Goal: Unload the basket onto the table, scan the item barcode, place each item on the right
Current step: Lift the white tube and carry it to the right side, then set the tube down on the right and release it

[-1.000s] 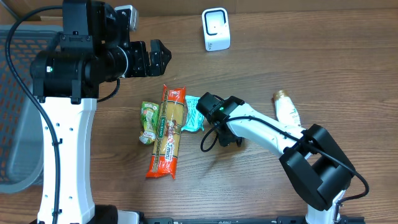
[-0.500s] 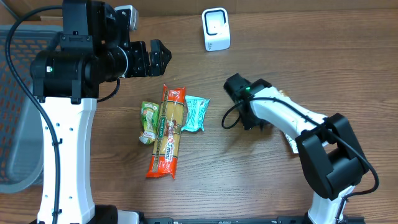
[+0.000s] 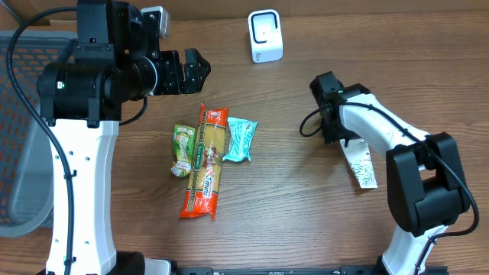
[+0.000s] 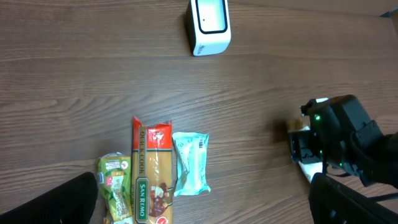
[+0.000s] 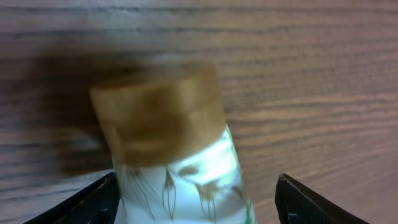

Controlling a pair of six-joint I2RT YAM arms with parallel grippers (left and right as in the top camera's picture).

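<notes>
At the far left edge, a grey mesh basket (image 3: pixel 14 153). Next to it, above the wooden counter (image 3: pixel 306 221), the left claw (image 3: pixel 200 70), released and empty. Below that, side by side, a green packet (image 3: pixel 182 150), a long orange pasta pack (image 3: pixel 206 162) and a teal pouch (image 3: pixel 240 140). Further right, at the back, a white scanner (image 3: pixel 265 36), upright. On the right, the white bottle (image 3: pixel 361 159) with its tan cap, flat on the counter, straddled near the cap by the right claw (image 5: pixel 196 199), released, not clenched on it.

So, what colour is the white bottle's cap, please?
The round cap is golden brown, clearest in the right wrist view.
</notes>
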